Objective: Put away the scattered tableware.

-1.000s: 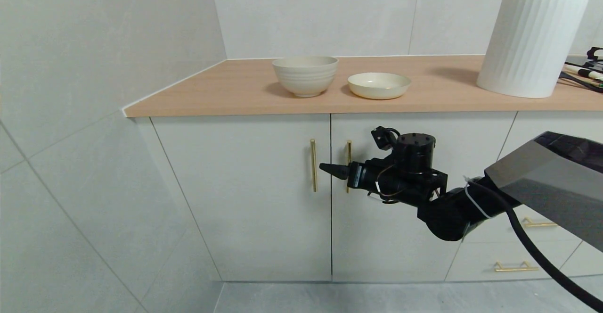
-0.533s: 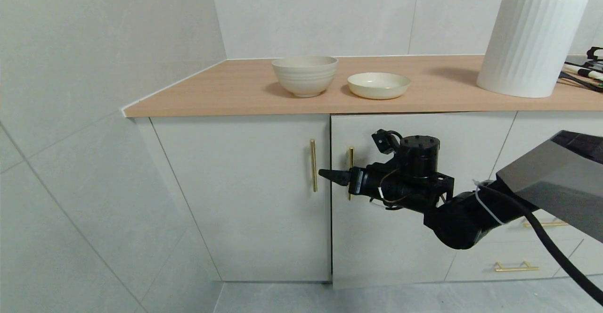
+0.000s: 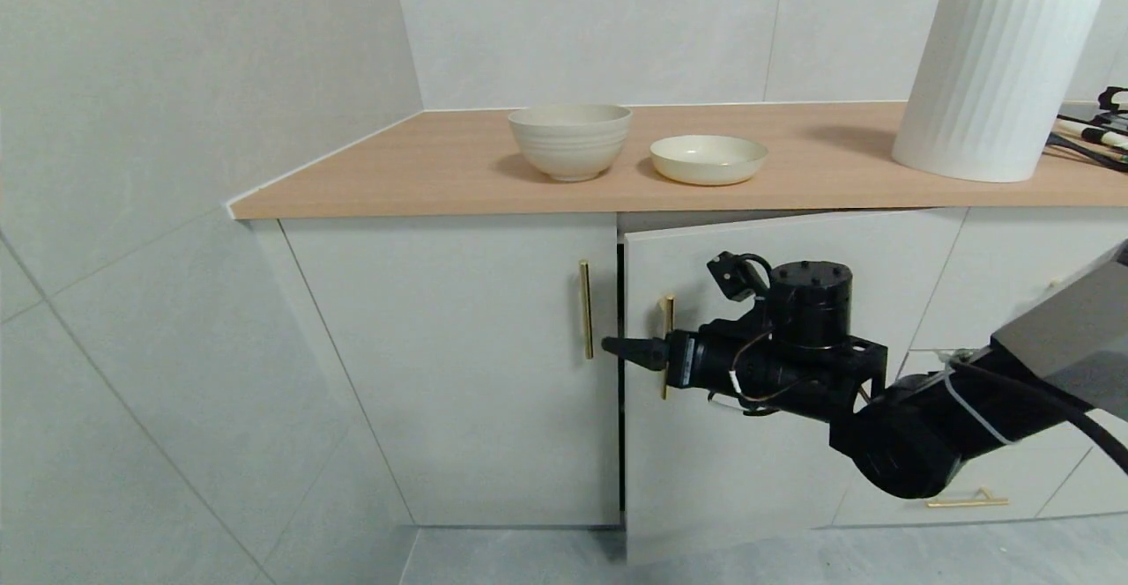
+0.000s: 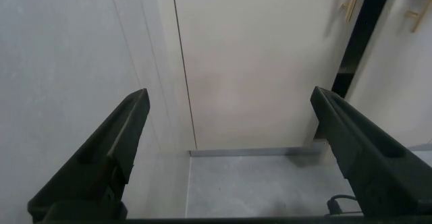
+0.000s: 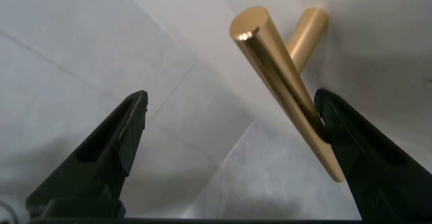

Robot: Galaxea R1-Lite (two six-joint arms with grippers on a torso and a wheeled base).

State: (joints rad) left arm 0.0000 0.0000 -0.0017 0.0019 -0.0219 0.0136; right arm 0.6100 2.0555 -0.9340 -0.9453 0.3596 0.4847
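A deep cream bowl (image 3: 571, 140) and a shallow cream dish (image 3: 708, 159) stand side by side on the wooden countertop (image 3: 423, 171). Below them, my right gripper (image 3: 648, 354) is at the gold handle (image 3: 667, 343) of the right cabinet door (image 3: 749, 444), which stands ajar. In the right wrist view that handle (image 5: 283, 82) lies between the spread fingers of the right gripper (image 5: 233, 150), close against one finger (image 5: 351, 156). My left gripper (image 4: 233, 150) hangs open and holds nothing, low before the left cabinet door (image 4: 263, 62) and the floor (image 4: 256, 183).
A tall white ribbed container (image 3: 996, 83) stands at the counter's right, with dark utensils (image 3: 1093, 136) beyond it. The left door's handle (image 3: 585, 308) is just left of the gap. A tiled wall (image 3: 132, 215) closes off the left side. Drawers with gold pulls (image 3: 965, 501) sit lower right.
The right cabinet door has swung from closed to ajar, a dark gap showing along its left and top edges. My right gripper has moved back with the handle.
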